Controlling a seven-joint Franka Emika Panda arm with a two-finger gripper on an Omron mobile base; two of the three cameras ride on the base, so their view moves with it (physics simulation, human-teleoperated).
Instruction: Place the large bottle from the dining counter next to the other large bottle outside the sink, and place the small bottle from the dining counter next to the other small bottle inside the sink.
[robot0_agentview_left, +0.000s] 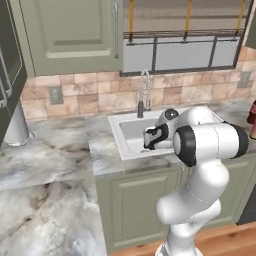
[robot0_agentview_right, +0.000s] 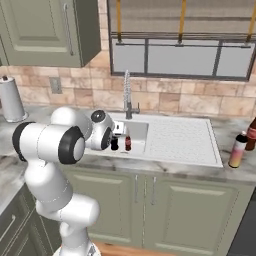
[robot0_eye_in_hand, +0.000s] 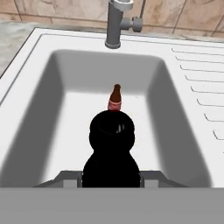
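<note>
Over the sink (robot0_eye_in_hand: 39, 48), my fingers (robot0_eye_in_hand: 112, 177) are closed on the black bottle (robot0_eye_in_hand: 111, 148), holding it above the basin floor. Just beyond it in the basin stands the other small bottle (robot0_eye_in_hand: 114, 99), brown with a red label, upright below the tap (robot0_eye_in_hand: 117, 22). On the surface right of the drainboard stands a white-capped pink-yellow bottle (robot0_agentview_right: 237, 150) beside a dark one (robot0_agentview_right: 251, 132) at the frame edge. Judgement: the large-bottle step appears done. What is left: lower the black bottle, set it upright near the brown one, let go.
</note>
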